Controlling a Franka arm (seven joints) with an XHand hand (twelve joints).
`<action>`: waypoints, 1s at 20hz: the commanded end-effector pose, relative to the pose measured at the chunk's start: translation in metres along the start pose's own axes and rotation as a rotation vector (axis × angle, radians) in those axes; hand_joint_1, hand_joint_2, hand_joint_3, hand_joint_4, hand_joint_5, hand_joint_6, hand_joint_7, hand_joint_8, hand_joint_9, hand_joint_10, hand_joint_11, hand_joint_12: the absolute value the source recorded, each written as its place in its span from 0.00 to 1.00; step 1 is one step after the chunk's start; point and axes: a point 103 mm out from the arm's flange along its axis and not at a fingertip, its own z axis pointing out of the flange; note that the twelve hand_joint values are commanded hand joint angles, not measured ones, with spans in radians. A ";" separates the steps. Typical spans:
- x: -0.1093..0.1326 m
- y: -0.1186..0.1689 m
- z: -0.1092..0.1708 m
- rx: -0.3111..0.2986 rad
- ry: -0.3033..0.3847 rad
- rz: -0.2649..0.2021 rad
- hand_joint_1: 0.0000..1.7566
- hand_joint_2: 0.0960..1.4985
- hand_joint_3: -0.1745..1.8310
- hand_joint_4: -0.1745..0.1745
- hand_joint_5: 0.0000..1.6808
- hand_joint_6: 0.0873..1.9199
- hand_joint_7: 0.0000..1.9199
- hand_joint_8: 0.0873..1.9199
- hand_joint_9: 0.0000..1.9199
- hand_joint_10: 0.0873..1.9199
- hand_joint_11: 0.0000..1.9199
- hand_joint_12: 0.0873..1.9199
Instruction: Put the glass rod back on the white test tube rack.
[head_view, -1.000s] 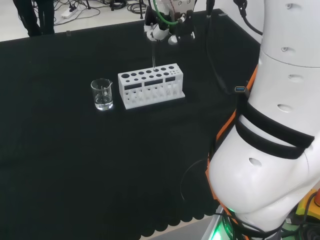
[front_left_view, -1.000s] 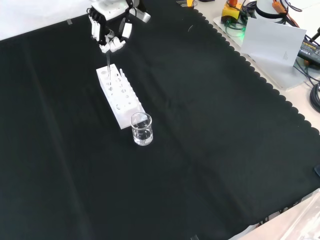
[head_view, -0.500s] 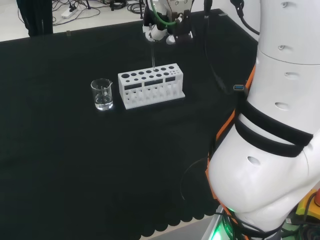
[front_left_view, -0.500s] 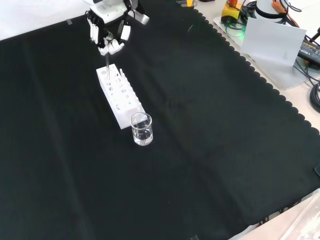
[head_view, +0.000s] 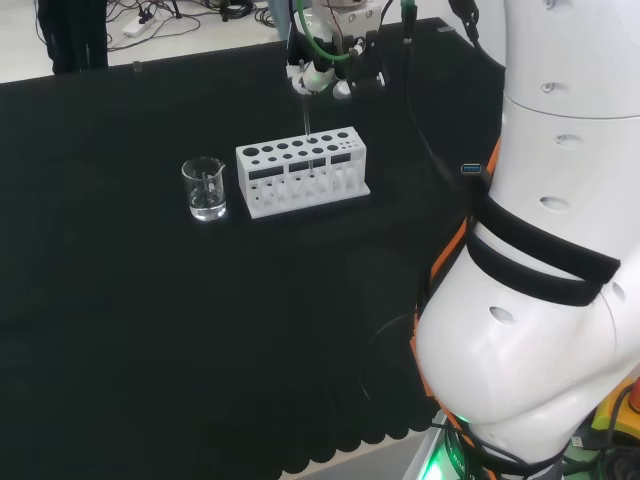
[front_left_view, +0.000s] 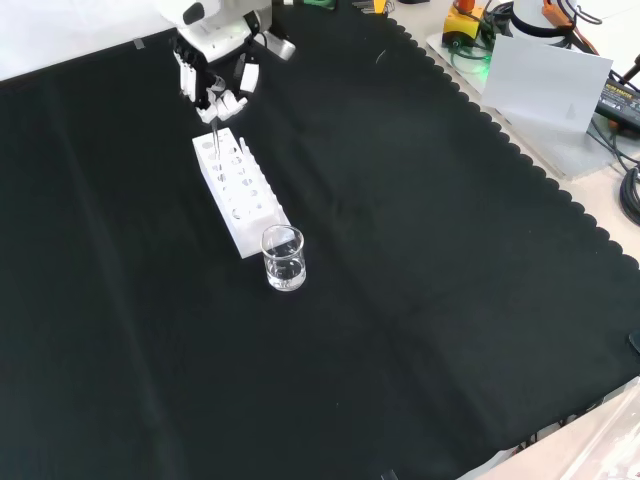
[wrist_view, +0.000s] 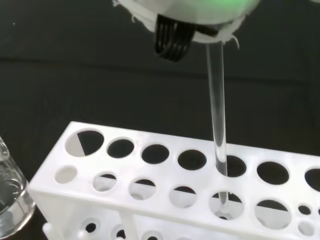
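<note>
A clear glass beaker (head_view: 204, 188) with a little clear liquid in it stood upright on the black cloth (head_view: 150, 320); in the front view a grey box (front_left_view: 545, 85) sat off the cloth's scalloped edge

Hand (head_view: 322, 72) pinches glass rod (head_view: 306, 117) — above white rack (head_view: 302, 170).

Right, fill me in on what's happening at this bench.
The arm's hand holds a clear glass rod upright over the white test tube rack. In the wrist view the rod's lower end has already entered one of the rack's top holes, so it is partly seated, but the fingers have not let go. A glass beaker with a little clear liquid stands beside one end of the rack, untouched.
</note>
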 end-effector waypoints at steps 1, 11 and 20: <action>-0.002 0.003 0.009 0.002 -0.002 -0.005 0.75 0.40 0.44 0.00 0.73 0.23 0.65 0.51 0.88 0.34 0.87 0.39; -0.006 0.000 0.006 0.063 0.025 -0.012 0.77 0.37 0.45 0.00 0.63 0.39 0.70 0.34 0.92 0.32 0.91 0.39; -0.001 -0.003 0.002 0.118 0.034 -0.029 0.79 0.19 0.54 0.00 0.23 0.47 0.46 0.38 0.93 0.27 0.97 0.39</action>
